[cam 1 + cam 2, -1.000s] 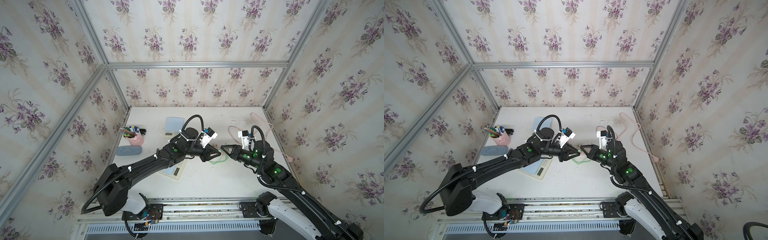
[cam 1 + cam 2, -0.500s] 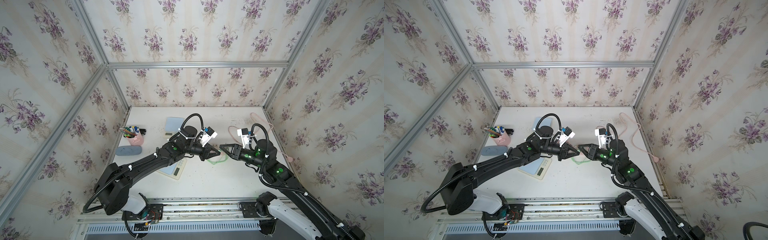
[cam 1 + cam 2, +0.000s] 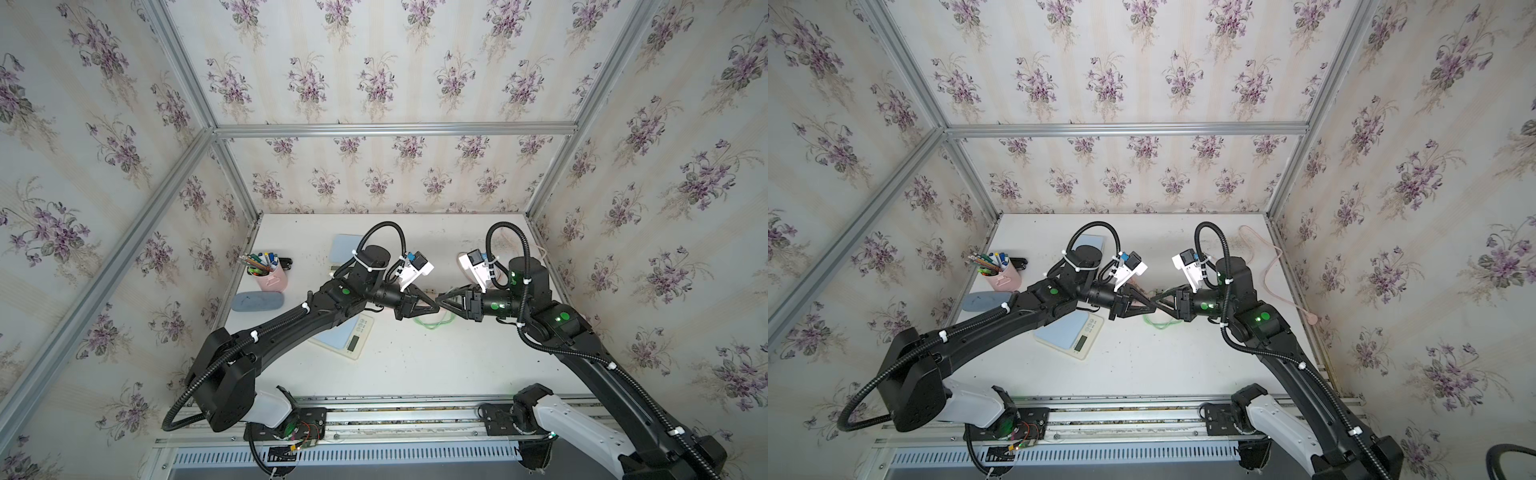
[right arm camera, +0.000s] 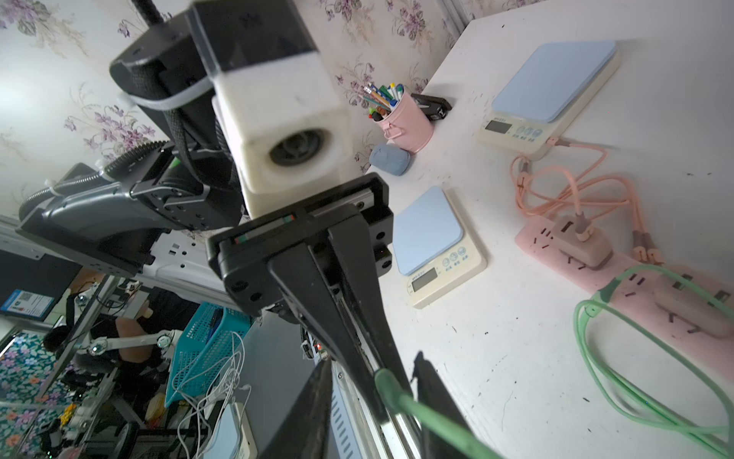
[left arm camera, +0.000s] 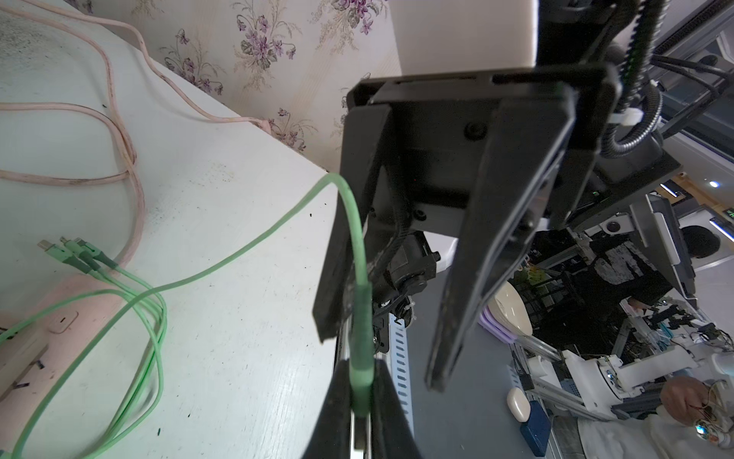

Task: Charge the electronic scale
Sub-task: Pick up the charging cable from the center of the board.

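Grippers meet tip to tip above the middle of the white table (image 3: 415, 365). The left gripper (image 5: 361, 381) is pinched tight on the plug end of the green cable (image 5: 222, 262). The right gripper (image 5: 381, 357) stands partly apart, its two fingers straddling that cable just behind the plug without clamping it; whether one finger brushes it I cannot tell. The rest of the green cable droops to the tabletop and coils beside a pink power strip (image 4: 532, 238), its spare plugs lying loose there. The near scale (image 4: 429, 230), blue-topped, sits flat on the table beneath the left arm. The far scale (image 4: 552, 79) has a pink cable (image 4: 572, 186) running from its side to an adapter in the strip. A pink pen cup (image 3: 272, 278) and a grey-blue case (image 3: 257, 301) sit by the left edge. Flowered wallpaper on an aluminium frame closes in three sides.
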Motion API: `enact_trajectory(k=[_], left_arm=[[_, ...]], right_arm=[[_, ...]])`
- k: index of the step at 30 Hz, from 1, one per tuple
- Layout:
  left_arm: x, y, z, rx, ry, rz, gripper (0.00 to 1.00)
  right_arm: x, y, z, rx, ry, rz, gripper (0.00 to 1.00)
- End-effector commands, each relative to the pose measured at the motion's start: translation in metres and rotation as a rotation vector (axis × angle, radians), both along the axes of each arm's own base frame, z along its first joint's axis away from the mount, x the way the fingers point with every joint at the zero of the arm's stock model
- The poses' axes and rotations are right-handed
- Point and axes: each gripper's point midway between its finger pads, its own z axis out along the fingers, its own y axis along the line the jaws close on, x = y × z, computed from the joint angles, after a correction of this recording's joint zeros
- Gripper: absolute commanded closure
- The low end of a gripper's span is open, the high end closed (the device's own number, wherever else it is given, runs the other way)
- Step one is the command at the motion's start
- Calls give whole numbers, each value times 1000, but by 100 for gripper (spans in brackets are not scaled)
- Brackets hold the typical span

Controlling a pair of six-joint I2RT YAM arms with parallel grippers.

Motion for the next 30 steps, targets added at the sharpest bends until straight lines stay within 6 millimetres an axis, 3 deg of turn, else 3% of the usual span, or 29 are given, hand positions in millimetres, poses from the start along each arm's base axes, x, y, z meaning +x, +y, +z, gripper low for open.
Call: enact_trajectory(k=[1, 6, 13, 14, 15, 17, 20, 23, 26, 28, 30], left_arm=[[-4, 0, 6, -21, -4, -41, 100], [-7, -2, 7, -29, 7, -66, 100], [-10, 0, 6, -27, 11, -71, 99], [-8, 0, 5, -24, 7, -62, 91], [-6, 1, 4, -14, -2, -39, 74], [4, 6, 1, 8, -39, 27, 56], [25, 23, 2, 35, -97, 173, 46], [45, 38, -6, 75, -112, 282, 46], [55, 43, -12, 96, -116, 328, 46], [60, 45, -16, 113, -122, 351, 46], [67, 47, -23, 136, -114, 382, 46]], right_arm=[[-13, 2, -2, -5, -28, 91, 70], [-11, 3, -4, -10, -31, 93, 92], [-10, 7, 4, 33, -41, 106, 100], [-10, 7, 6, 45, -39, 105, 100], [-9, 7, 7, 48, -39, 89, 100], [5, -3, 3, -5, -43, -34, 100], [35, -47, 1, -229, -80, -325, 100], [60, -120, 33, -447, -148, -653, 100], [70, -183, 73, -598, -195, -924, 100], [74, -201, 91, -644, -232, -1011, 100], [80, -203, 88, -645, -220, -1039, 100]])
